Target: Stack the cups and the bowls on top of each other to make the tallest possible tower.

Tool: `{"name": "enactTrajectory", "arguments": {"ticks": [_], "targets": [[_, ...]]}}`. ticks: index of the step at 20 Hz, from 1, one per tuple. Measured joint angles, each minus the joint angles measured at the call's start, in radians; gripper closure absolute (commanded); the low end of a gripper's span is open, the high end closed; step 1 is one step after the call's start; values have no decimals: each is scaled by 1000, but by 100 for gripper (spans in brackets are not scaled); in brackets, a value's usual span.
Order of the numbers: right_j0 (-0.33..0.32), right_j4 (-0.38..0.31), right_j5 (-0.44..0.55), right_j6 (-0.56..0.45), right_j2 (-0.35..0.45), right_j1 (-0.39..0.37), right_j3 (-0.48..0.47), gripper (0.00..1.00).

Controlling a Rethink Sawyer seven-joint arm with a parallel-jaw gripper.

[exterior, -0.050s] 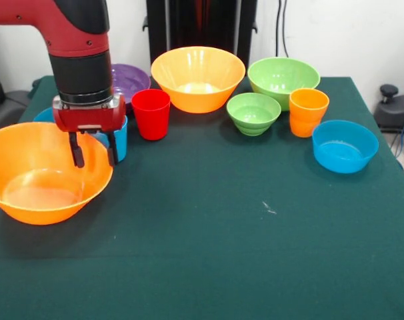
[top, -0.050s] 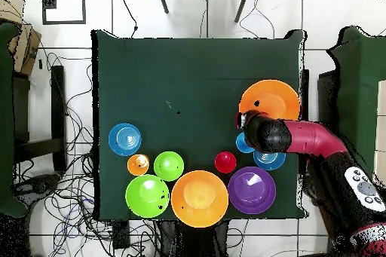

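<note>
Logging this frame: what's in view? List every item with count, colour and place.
large orange bowls: two, orange; one front left, one back centre
purple bowl: one, purple; back left, partly behind the arm
large green bowl: one, green; back right
small green bowl: one, green; in front of the large green bowl
small blue bowls: two, blue; one at the right, one mostly hidden by the arm
red cup: one, red; left of centre
orange cup: one, orange; right
light blue cup: one, light blue; behind the tool
table: one, dark green cloth
arm: one, red and black
tool: one, open, over the front-left bowl's rim
</note>
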Motion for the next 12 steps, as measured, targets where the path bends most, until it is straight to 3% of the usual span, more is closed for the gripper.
{"name": "enactTrajectory", "arguments": {"ticks": [12], "targets": [[2, -3, 0, 0, 0, -22, 2, 0]]}}
